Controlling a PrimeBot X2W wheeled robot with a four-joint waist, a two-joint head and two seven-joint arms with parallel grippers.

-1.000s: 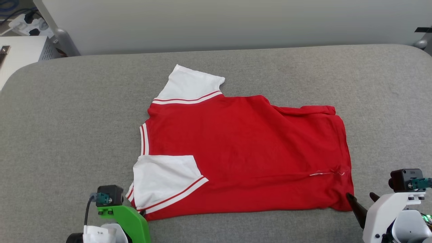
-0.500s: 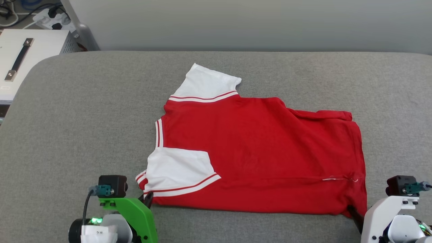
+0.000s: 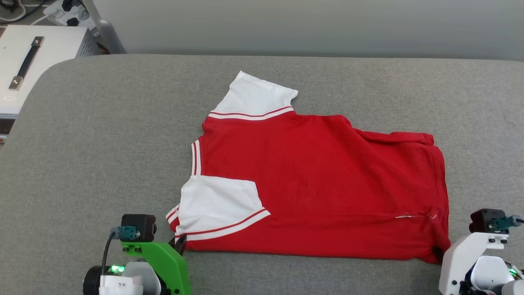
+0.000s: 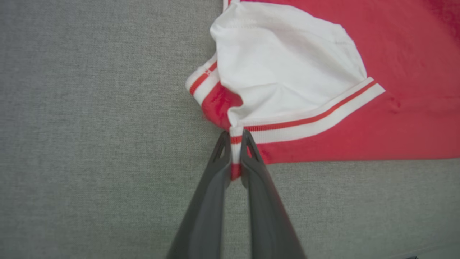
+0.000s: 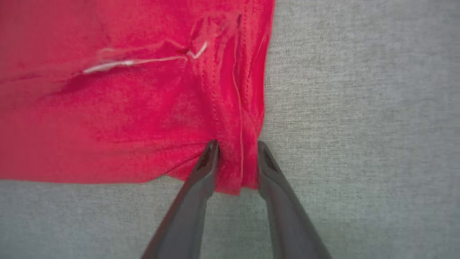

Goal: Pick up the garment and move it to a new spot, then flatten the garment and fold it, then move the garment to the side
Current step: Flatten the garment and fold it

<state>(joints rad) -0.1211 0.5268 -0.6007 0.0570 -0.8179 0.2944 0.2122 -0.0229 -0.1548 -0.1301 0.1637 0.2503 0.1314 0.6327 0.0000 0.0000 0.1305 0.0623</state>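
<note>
The garment (image 3: 319, 184) lies folded on the grey padded surface (image 3: 102, 143): a red body, one white sleeve at the far side and another at the near left. My left gripper (image 3: 180, 242) is at its near left corner. In the left wrist view it (image 4: 235, 138) is shut on the striped trim of the sleeve (image 4: 287, 64). My right gripper (image 3: 439, 250) is at the near right corner. In the right wrist view its (image 5: 237, 145) fingers stand apart with the red hem corner (image 5: 237, 169) between them, bunched.
A white case with a dark handle (image 3: 24, 69) stands off the surface's far left corner, beside a metal leg (image 3: 108, 39) and a power strip (image 3: 65, 10). A pale wall runs behind. Bare grey padding lies left, right and beyond the garment.
The head camera has shifted, so the scene sits further right. My right gripper has moved onto the garment's near right corner and its fingers have narrowed. The left gripper still holds the sleeve.
</note>
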